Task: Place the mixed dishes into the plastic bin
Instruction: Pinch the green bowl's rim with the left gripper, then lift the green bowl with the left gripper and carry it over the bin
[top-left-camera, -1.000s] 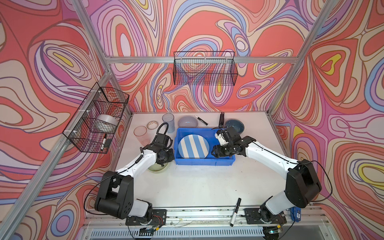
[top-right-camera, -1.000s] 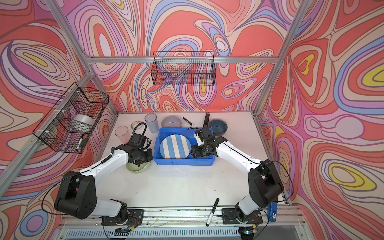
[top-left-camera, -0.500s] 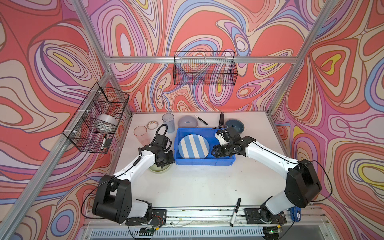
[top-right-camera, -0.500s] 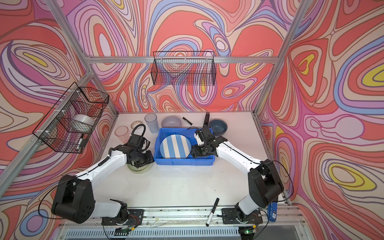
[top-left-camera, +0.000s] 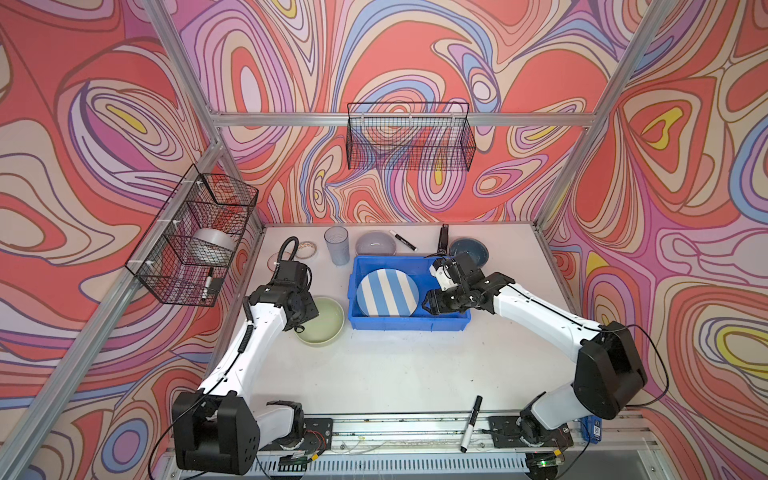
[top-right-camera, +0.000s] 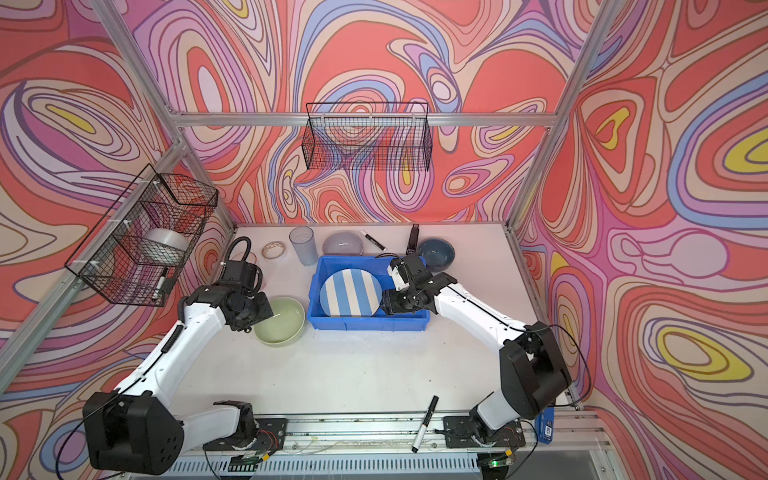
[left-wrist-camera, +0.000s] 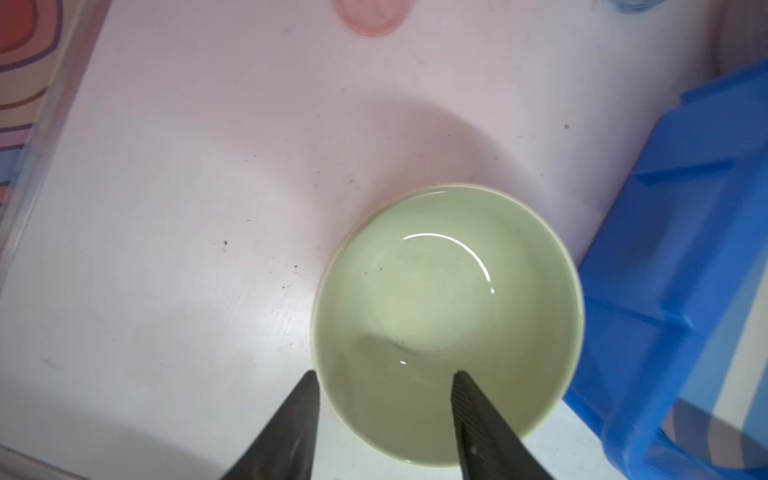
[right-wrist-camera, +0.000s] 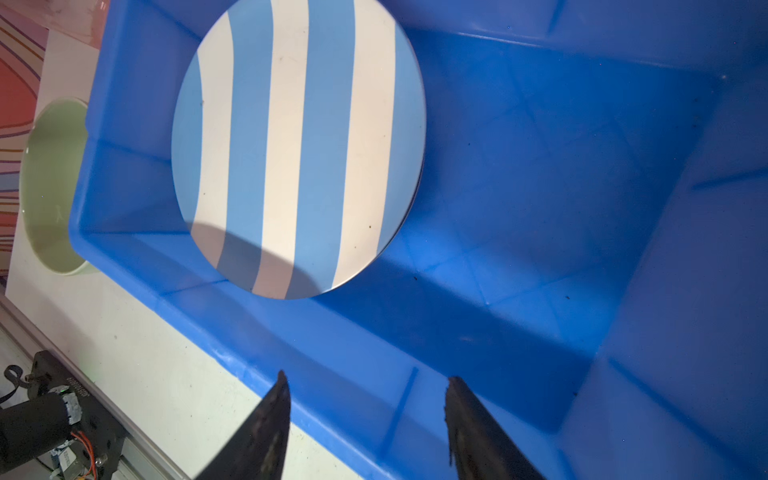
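Your left gripper, fingers apart, hovers above the rim of the green bowl, which sits just beside the blue plastic bin on that arm's side. Your right gripper gapes empty over the bin.

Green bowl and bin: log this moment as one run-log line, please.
left gripper: open, above green bowl rim | right gripper: open, empty, over plastic bin | striped plate: in bin | bowl: outside bin
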